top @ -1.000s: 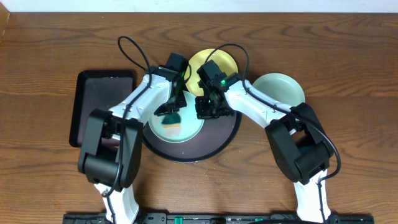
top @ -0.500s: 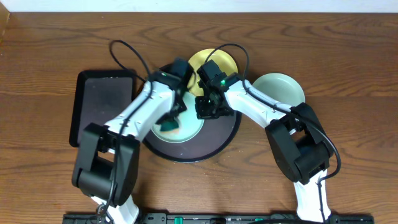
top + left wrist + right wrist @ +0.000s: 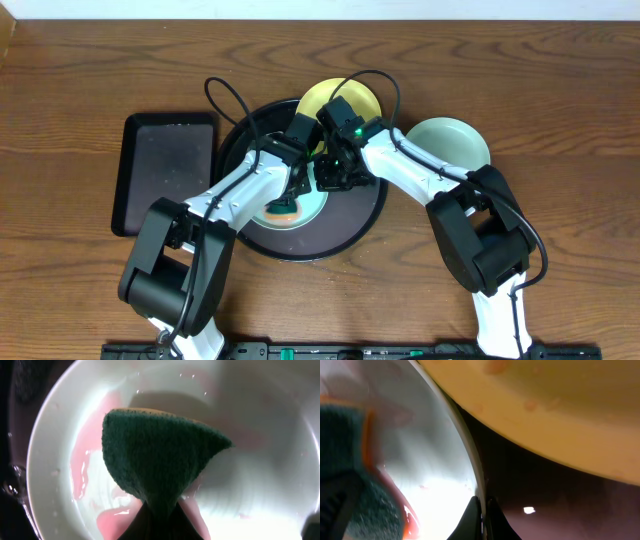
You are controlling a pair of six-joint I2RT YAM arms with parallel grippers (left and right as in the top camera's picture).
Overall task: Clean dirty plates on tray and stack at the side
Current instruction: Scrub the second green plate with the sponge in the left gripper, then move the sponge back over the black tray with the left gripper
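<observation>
A pale mint-blue plate [image 3: 300, 212] lies on the round black tray [image 3: 350, 225]; the left wrist view shows it [image 3: 280, 460] with pink smears. My left gripper [image 3: 287, 200] is shut on a green and orange sponge [image 3: 160, 455] and presses it on this plate. My right gripper [image 3: 328, 180] is shut on the plate's right rim [image 3: 470, 465]. The yellow plate [image 3: 345, 98] sits at the tray's far edge, partly under the arms; it also shows in the right wrist view [image 3: 560, 405]. A second mint-blue plate [image 3: 450, 140] lies on the table to the right of the tray.
A rectangular black tray [image 3: 165, 170] lies on the wooden table to the left of the round tray. Both arms cross over the round tray, with cables looping above them.
My left gripper has swept the sponge a little across the plate, towards its near side. The right gripper has held the rim without moving.
</observation>
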